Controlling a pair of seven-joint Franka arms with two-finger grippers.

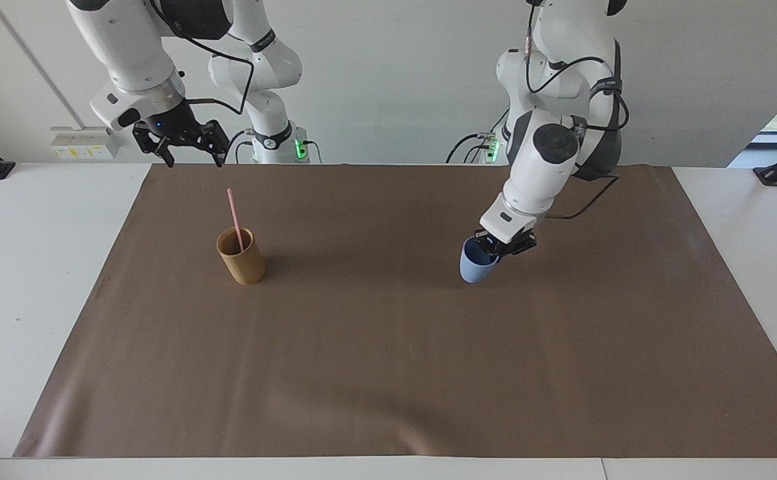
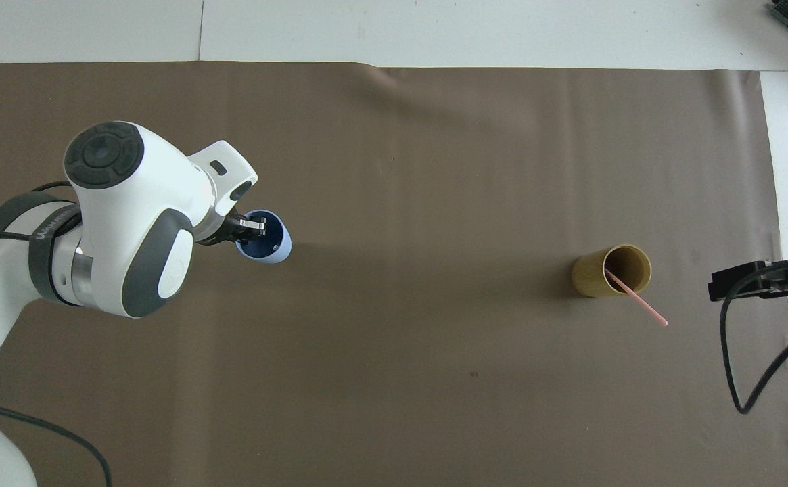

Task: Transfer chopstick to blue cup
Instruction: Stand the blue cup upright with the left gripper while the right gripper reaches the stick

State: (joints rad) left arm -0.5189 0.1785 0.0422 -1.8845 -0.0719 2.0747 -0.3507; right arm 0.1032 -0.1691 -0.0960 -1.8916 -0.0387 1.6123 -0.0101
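Now blue cup (image 1: pixel 476 265) in left tool (image 1: pixel 503 244)

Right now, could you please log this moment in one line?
left gripper: shut on blue cup rim | right gripper: open, raised | chopstick: in tan cup

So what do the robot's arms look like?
Both arms are glossy white with rounded grey joint caps and black bands with writing. Thin black cables loop along them. Each ends in a small black tool: left tool, right tool. Green lights glow at both bases.
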